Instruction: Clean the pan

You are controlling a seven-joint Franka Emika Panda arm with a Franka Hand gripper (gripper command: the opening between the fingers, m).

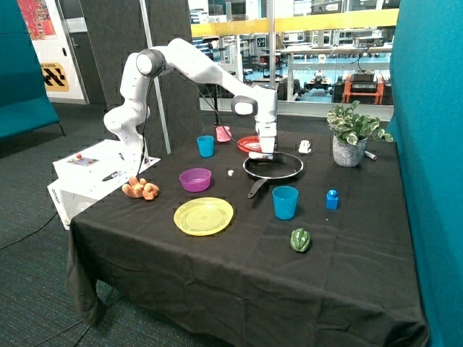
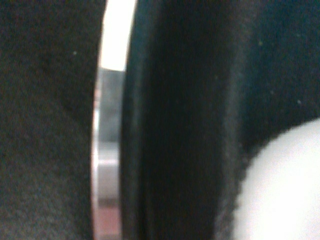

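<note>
The pan (image 1: 278,167) is black, round and shallow with a metallic rim. It sits on the black tablecloth, its long black handle (image 1: 256,189) pointing toward the table's front. My gripper (image 1: 265,153) hangs straight down at the pan's far rim, on the side of the red plate (image 1: 248,143). In the wrist view the pan's metallic rim (image 2: 107,165) runs very close to the camera, with its dark inside (image 2: 180,125) beside it. A blurred white shape (image 2: 285,190) fills one corner; I cannot tell what it is.
Around the pan stand a blue cup (image 1: 285,202), a small blue block (image 1: 332,199), a purple bowl (image 1: 195,178), a yellow-green plate (image 1: 204,215), a second blue cup (image 1: 205,145), a pink cup (image 1: 223,133), a potted plant (image 1: 350,134) and a green pepper (image 1: 300,239).
</note>
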